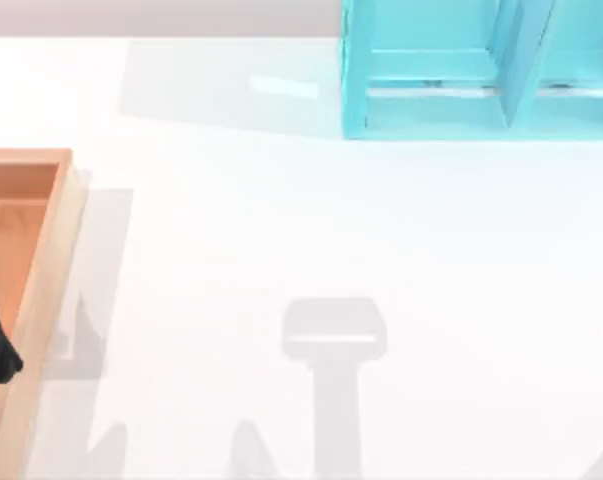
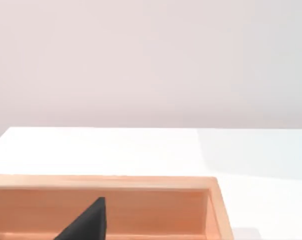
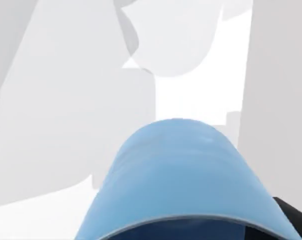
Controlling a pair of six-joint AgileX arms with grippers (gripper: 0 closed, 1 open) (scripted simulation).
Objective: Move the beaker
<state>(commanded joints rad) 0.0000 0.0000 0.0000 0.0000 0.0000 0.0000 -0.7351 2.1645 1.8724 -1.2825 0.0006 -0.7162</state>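
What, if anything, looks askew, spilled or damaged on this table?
Nothing stands out. The wooden tray sits flat at the table's left edge, the turquoise shelf unit stands square at the far side, and the white tabletop shows no spill. The right wrist view has a pale blue beaker close up.

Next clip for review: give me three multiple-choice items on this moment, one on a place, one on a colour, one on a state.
1. Where in the top view is the wooden tray?
A. left edge
B. centre
C. far right

2. What colour is the shelf unit?
A. red
B. turquoise
C. black

3. How does the beaker show in the right wrist view?
A. far off on the table
B. close up against the camera
C. lying inside the tray

Answers:
1. A, the tray's rim runs down the left edge.
2. B, its walls at the top edge are turquoise.
3. B, its pale blue body looms in the foreground.
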